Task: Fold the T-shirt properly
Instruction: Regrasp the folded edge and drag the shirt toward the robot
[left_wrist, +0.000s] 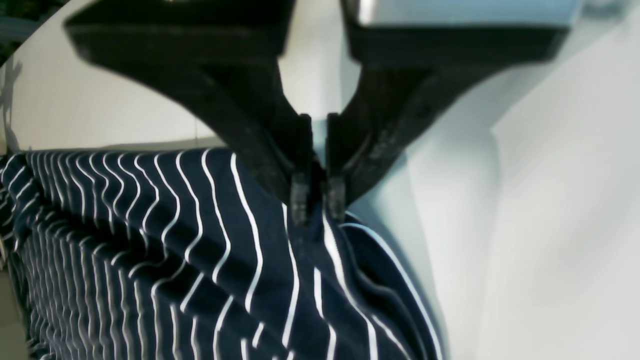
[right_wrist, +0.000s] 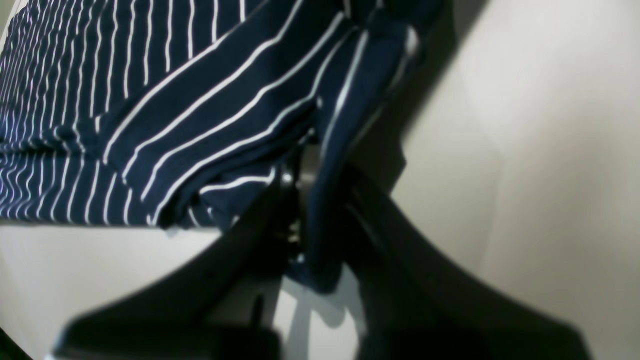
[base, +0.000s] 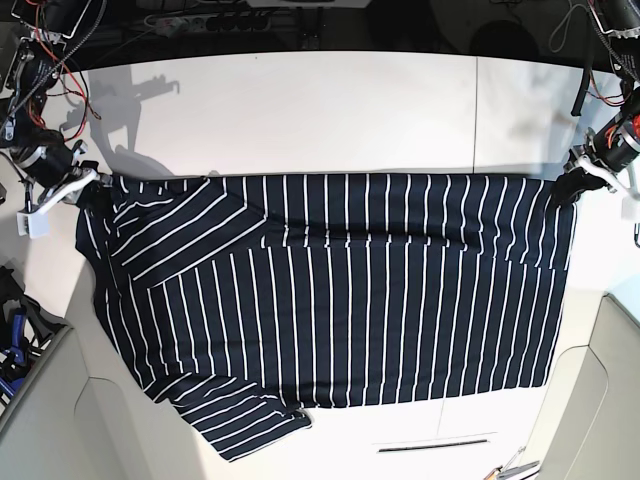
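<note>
While the T-shirt (base: 330, 300) lies spread across the counter (base: 320, 100), the left end effector (left_wrist: 318, 202) and right end effector (right_wrist: 300, 235) each pinch a far corner; soft, light cloth will likely sag, so corner holds suit it.

Robotics lab: white table (base: 330, 100), loose wiring (base: 45, 45), power strip (base: 205, 20).
</note>
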